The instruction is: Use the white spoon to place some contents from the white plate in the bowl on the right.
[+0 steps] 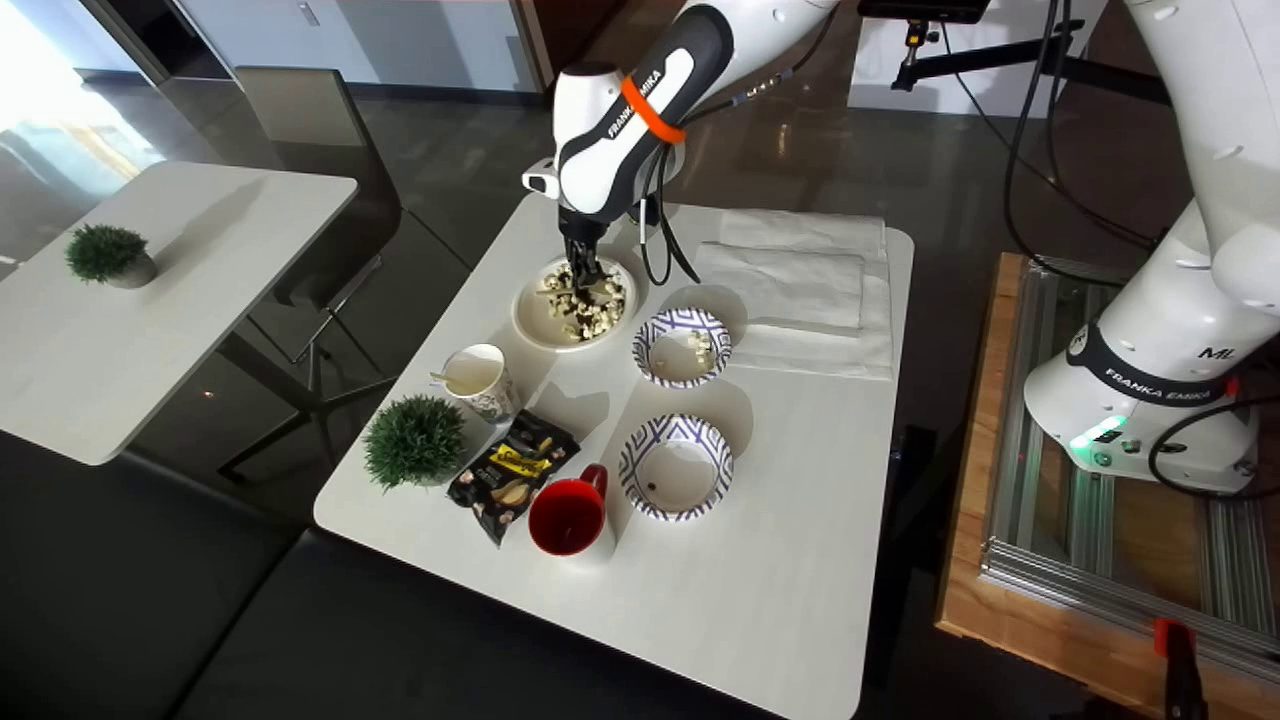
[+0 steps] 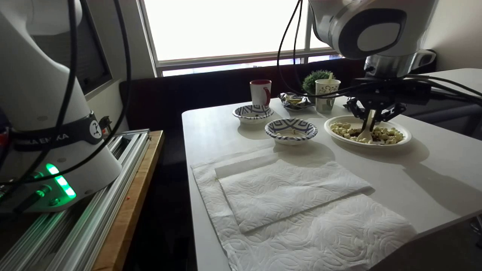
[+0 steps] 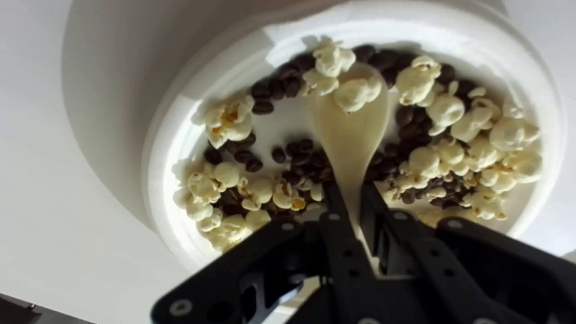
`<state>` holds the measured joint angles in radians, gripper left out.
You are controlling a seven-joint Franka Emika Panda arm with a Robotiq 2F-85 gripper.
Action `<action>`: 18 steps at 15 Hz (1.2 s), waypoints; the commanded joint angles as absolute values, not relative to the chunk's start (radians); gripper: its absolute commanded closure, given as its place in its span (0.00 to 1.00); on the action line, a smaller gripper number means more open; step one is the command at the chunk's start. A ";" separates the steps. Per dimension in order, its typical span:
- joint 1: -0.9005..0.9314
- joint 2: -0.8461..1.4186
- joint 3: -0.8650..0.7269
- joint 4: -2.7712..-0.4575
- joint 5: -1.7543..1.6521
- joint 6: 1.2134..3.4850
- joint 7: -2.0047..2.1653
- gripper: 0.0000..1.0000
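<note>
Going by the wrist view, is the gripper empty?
No, the gripper is closed on the white spoon, whose handle runs between the jaws.

I count two striped bowls (image 1: 680, 322) (image 1: 682, 475), one plate (image 1: 540, 325), one spoon (image 3: 353, 135), one cup (image 2: 326, 90) with one pale stick (image 2: 330, 76), one mug (image 2: 259, 94), one packet (image 1: 515, 465), two plants (image 1: 412, 440) (image 1: 103, 250); popcorn (image 3: 444, 110) and beans (image 3: 411, 131) are past counting.

1. In an exterior view, blown white at the window (image 2: 226, 28), twelve o'clock.
2. In an exterior view, glaring off the floor (image 1: 60, 130), ten o'clock.
3. In the wrist view, slightly soft; bright along the white plate (image 3: 162, 180) at nine o'clock, shadowed beyond toward ten.
</note>
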<state>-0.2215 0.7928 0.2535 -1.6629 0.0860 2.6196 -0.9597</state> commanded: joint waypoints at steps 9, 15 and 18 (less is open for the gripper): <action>-0.078 0.776 0.133 -1.673 -0.143 2.652 -0.962 0.96; -0.055 0.776 0.111 -1.672 -0.213 2.666 -0.962 0.96; -0.043 0.775 0.100 -1.672 -0.247 2.673 -0.964 0.96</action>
<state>-0.0655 0.7845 0.1247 -1.6629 -0.2001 2.6498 -0.9599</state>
